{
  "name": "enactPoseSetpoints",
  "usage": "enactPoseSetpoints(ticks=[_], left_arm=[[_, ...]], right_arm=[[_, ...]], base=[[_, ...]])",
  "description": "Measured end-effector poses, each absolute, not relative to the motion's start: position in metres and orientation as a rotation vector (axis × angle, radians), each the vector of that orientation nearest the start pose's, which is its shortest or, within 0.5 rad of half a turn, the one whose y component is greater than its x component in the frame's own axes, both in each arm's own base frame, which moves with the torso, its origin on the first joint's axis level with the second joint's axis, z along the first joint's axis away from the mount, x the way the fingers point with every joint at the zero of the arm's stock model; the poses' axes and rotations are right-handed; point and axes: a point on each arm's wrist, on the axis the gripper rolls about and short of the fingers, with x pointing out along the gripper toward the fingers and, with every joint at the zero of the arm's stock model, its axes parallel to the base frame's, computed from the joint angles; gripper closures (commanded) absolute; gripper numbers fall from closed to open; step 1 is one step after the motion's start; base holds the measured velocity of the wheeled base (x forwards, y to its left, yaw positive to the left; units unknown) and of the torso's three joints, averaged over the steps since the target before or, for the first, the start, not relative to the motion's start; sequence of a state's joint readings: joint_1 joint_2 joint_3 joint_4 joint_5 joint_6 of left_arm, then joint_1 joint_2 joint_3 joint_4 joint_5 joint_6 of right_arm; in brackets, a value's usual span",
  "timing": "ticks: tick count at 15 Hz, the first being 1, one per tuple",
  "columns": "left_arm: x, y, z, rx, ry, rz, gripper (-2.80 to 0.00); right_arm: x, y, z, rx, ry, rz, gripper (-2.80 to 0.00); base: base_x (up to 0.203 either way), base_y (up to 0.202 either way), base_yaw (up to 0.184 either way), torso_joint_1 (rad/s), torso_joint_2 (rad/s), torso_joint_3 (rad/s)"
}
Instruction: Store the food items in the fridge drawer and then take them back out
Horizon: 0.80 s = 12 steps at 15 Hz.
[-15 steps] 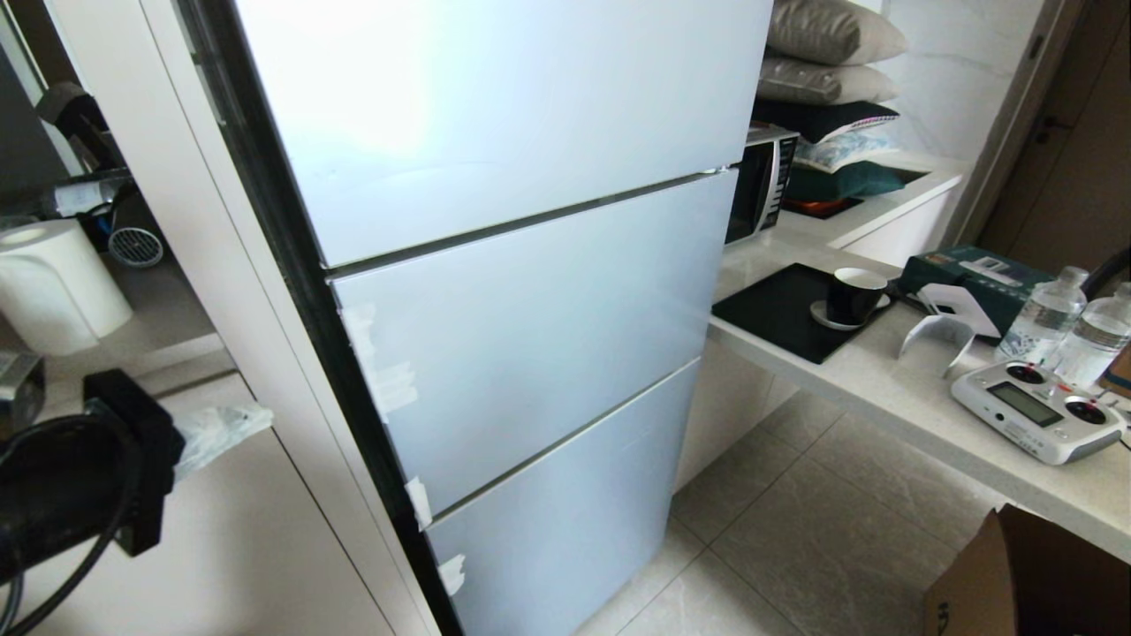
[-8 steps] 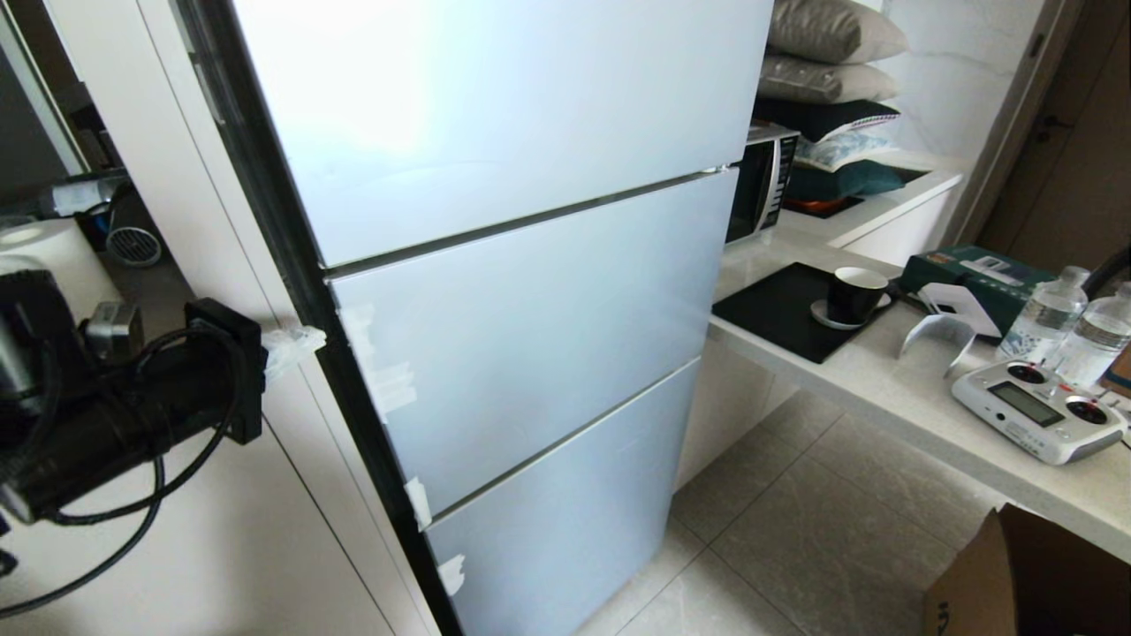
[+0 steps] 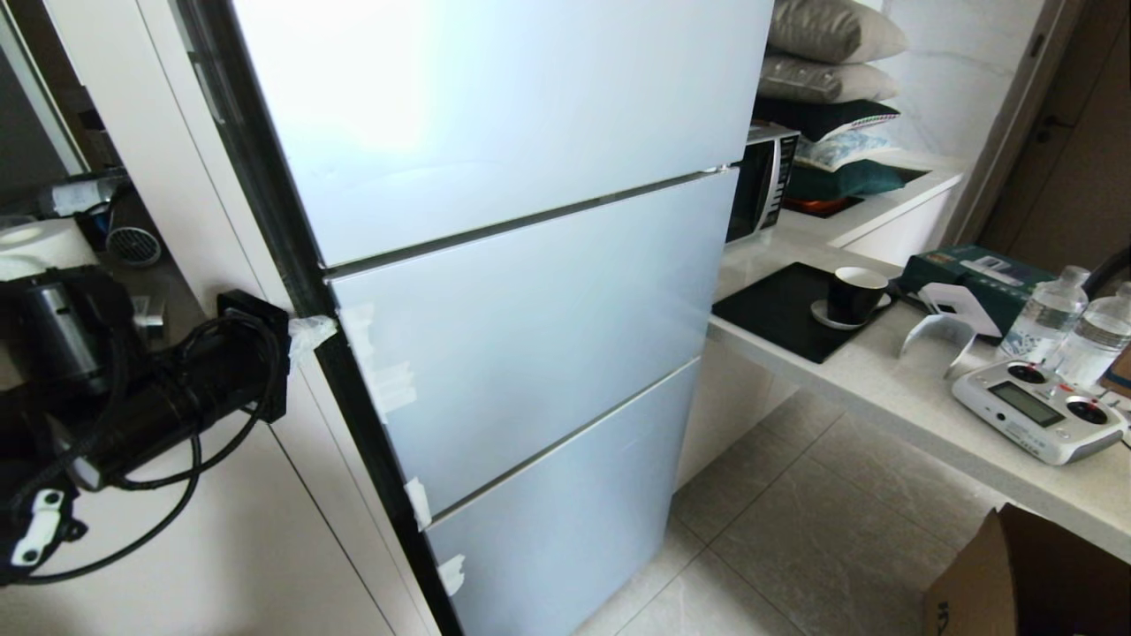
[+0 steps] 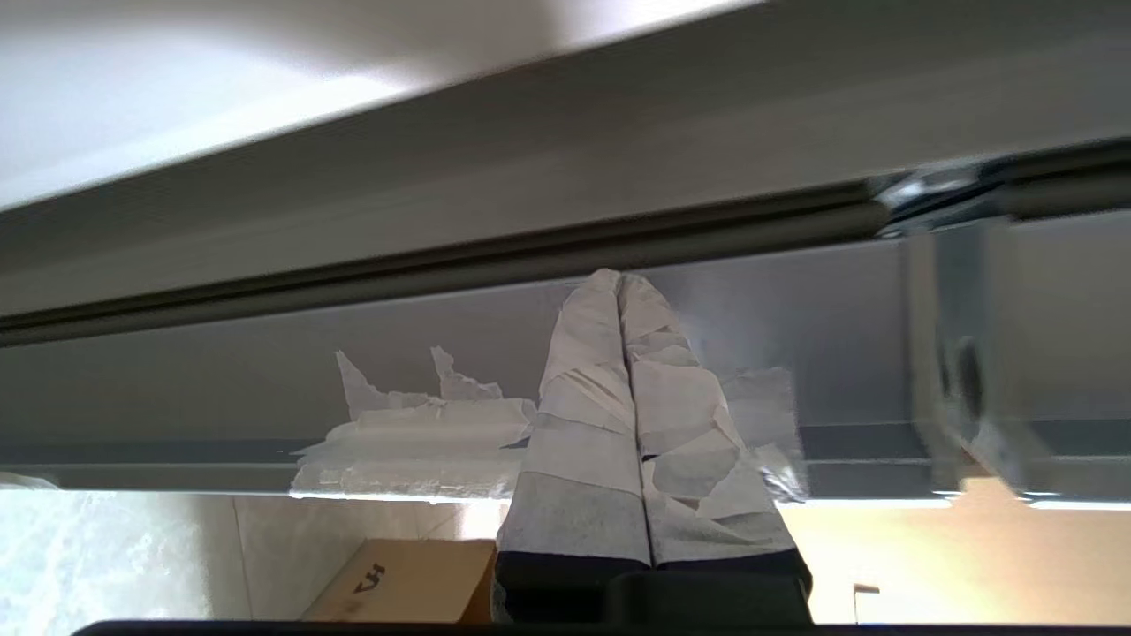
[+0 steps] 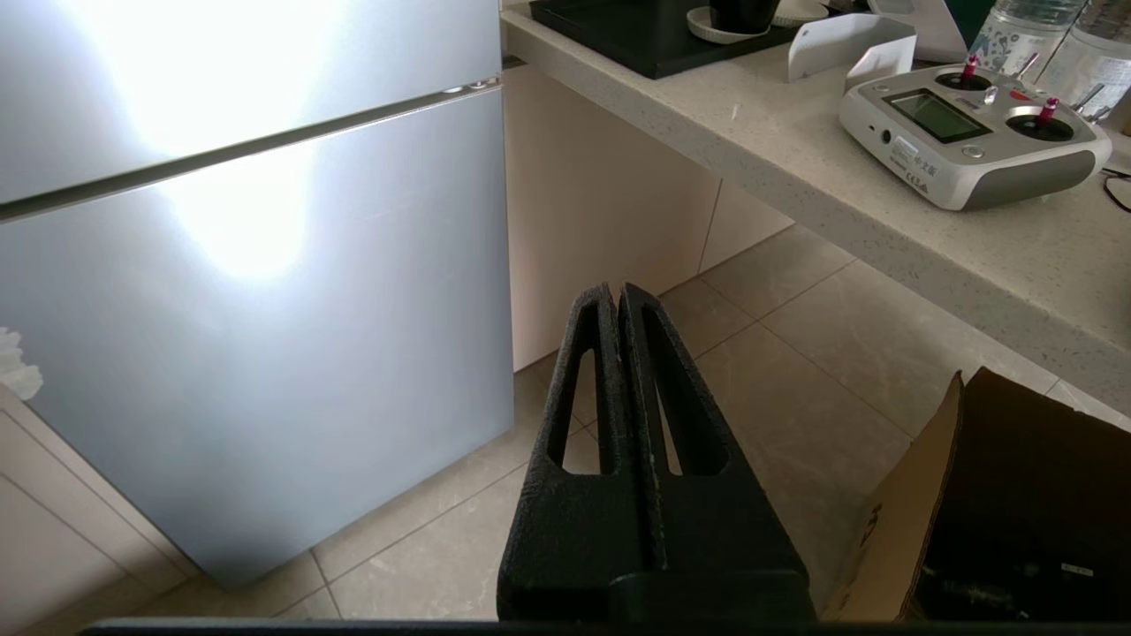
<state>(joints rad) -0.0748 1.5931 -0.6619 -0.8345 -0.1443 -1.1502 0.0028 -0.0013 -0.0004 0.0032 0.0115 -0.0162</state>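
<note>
The fridge [image 3: 530, 336] stands closed, with three pale blue-white door panels and white tape scraps along its black side edge. My left gripper [image 3: 314, 331] is shut, empty, with tape-wrapped fingers [image 4: 583, 371]. Its tips are against the black side edge, level with the top of the middle door. In the left wrist view the left gripper [image 4: 617, 281] points into the dark groove beside the door edge. My right gripper [image 5: 617, 291] is shut and empty, hanging low over the floor in front of the bottom door [image 5: 247, 291]. The food items and the fridge drawer are hidden.
A white cabinet [image 3: 221, 530] flanks the fridge's left. On the right, a counter [image 3: 884, 380] carries a remote controller [image 3: 1038, 411], two water bottles [image 3: 1047, 314], a cup [image 3: 853, 296] and a microwave [image 3: 762, 181]. A cardboard box [image 3: 1025, 574] sits on the tiled floor.
My left arm has swung up and to the right, bringing its shut gripper from in front of the white cabinet to the fridge's black side edge. The right arm has stayed still.
</note>
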Motion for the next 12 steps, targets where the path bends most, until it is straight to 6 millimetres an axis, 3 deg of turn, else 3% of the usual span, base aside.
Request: enactPoseSetpoints(ticks=[12], left_arm=[[0.264,-0.054,0.197,-1.127,0.257,-0.229,0.0]], right_arm=[[-0.023,0.0,0.075,-0.016,0.001,0.014,0.0]], base=[[0.0,0.0,0.0,0.0,0.0,0.0]])
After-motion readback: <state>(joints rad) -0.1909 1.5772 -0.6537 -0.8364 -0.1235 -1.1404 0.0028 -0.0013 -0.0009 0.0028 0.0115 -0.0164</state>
